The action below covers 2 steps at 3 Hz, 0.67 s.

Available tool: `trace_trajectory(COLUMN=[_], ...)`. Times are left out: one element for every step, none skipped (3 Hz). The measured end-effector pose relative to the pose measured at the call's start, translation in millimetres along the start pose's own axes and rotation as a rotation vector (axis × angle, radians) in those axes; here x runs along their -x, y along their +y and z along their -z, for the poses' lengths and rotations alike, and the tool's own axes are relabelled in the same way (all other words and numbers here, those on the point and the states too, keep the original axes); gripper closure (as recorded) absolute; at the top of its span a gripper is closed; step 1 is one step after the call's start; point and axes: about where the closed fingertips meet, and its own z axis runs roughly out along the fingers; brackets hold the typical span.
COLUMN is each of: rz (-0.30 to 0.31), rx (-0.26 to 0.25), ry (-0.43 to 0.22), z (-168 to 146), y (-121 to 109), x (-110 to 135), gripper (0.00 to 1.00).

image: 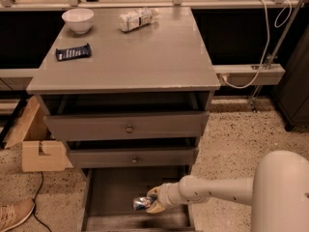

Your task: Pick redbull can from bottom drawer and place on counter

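The redbull can (142, 203), small, silver and blue, lies on its side low over the dark floor of the open bottom drawer (113, 192). My gripper (150, 202) reaches in from the right on a white arm and is shut on the can's right end. The counter (145, 52), a broad grey top with a worn pale front edge, stands above the three drawers.
On the counter are a white bowl (78, 19) at the back left, a white plastic bottle (136, 18) lying at the back, and a flat dark-blue snack packet (73, 51). Two upper drawers (129, 128) stand partly open. A cardboard box (42, 154) and a shoe (14, 214) are at the left.
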Motion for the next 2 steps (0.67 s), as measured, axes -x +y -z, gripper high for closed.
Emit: trace_trajectory(rz=[-0.001,0.001], rx=[0.0,-0.021], ry=[-0.001,-0.051], z=[-0.6,19.8], y=[0.6,-4.5], x=[-0.2,9.3], gripper=[1.0,1.0])
